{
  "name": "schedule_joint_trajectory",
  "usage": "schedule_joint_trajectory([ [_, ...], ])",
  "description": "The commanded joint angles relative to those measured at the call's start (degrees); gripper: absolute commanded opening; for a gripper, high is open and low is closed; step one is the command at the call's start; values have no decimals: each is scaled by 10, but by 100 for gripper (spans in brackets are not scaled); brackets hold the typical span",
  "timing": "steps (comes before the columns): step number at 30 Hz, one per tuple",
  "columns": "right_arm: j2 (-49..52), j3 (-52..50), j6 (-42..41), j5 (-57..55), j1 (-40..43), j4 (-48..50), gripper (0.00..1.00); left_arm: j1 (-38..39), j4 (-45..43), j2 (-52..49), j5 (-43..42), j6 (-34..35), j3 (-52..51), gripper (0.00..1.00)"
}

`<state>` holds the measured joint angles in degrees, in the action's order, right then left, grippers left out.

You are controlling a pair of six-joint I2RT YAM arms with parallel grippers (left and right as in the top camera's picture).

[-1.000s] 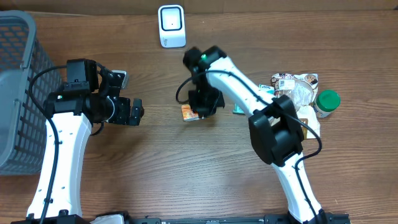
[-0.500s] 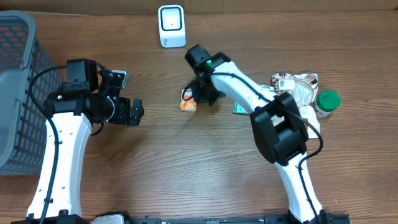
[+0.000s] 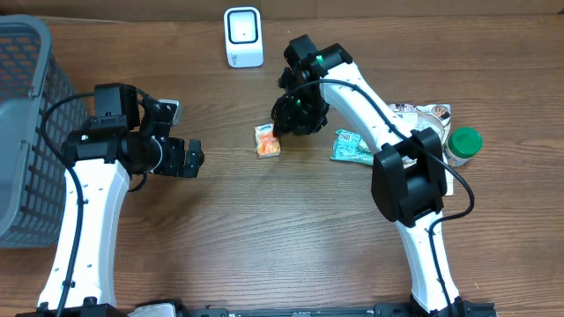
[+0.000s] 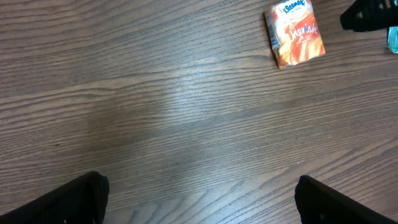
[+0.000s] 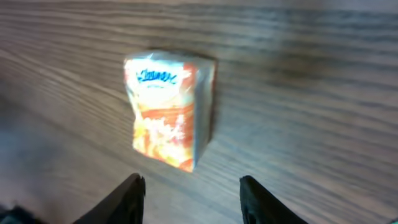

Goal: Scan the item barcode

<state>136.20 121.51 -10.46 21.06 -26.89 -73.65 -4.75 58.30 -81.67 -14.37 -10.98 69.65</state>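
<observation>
The item, a small orange tissue pack (image 3: 267, 141), lies flat on the wooden table in front of the white barcode scanner (image 3: 243, 37). My right gripper (image 3: 283, 129) hovers just right of the pack, open, with nothing between its fingers. In the right wrist view the pack (image 5: 168, 109) lies ahead of the open right gripper (image 5: 193, 200), apart from both fingertips (image 5: 129, 198). My left gripper (image 3: 189, 158) stands wide open to the left of the pack. The left wrist view shows the pack (image 4: 295, 32) at the top right, far from the left gripper (image 4: 199, 202). No barcode shows on the pack.
A grey mesh basket (image 3: 22, 132) fills the left edge. A teal packet (image 3: 352, 145), a heap of wrapped goods (image 3: 419, 119) and a green-lidded jar (image 3: 463, 143) lie at the right, beside the right arm.
My right gripper has opened and moved up and toward the far side of the table. The pack lies on the table. The left arm has not moved.
</observation>
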Motion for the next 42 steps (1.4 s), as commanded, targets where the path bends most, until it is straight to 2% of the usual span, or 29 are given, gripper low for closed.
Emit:
schedule_joint_trajectory([
  [1, 2, -31, 0, 30, -11, 20, 47, -1, -1, 0, -2, -12, 3, 100],
  [5, 2, -82, -18, 26, -14, 70, 45, -1, 0, 0, -2, -12, 3, 100],
  [9, 2, -126, -17, 26, -16, 128, 37, -1, 0, 0, -2, -12, 3, 99],
  [12, 2, -137, -18, 26, -17, 140, 19, -1, -1, 0, -2, -12, 3, 100],
  [13, 2, -136, -20, 26, -17, 140, 6, -1, -1, 0, -2, -12, 3, 100],
  [14, 1, -134, -24, 26, -16, 136, 4, -1, 0, 0, -2, -12, 3, 99],
  [17, -5, -108, -30, 53, 1, 102, 4, -1, 0, 0, -2, -12, 3, 100],
  [18, -19, -90, -18, 97, 15, 75, 4, -1, 0, 0, -2, -12, 3, 100],
  [21, -101, -58, 79, 361, 77, 29, 4, -1, 0, 0, -2, -12, 3, 99],
  [23, -136, -58, 97, 480, 113, 26, 4, -1, -1, 0, -2, -12, 3, 100],
  [28, -153, -58, 107, 689, 160, 26, 4, -1, -1, 0, -2, -12, 3, 100],
  [38, -153, -58, 106, 686, 160, 41, 4, -1, 0, 0, -2, -12, 3, 100],
  [40, -153, -58, 97, 655, 158, 56, 4, -1, -1, 0, -2, -12, 3, 100],
  [42, -153, -58, 54, 565, 152, 65, 4, -1, -1, 0, -2, -12, 3, 99],
])
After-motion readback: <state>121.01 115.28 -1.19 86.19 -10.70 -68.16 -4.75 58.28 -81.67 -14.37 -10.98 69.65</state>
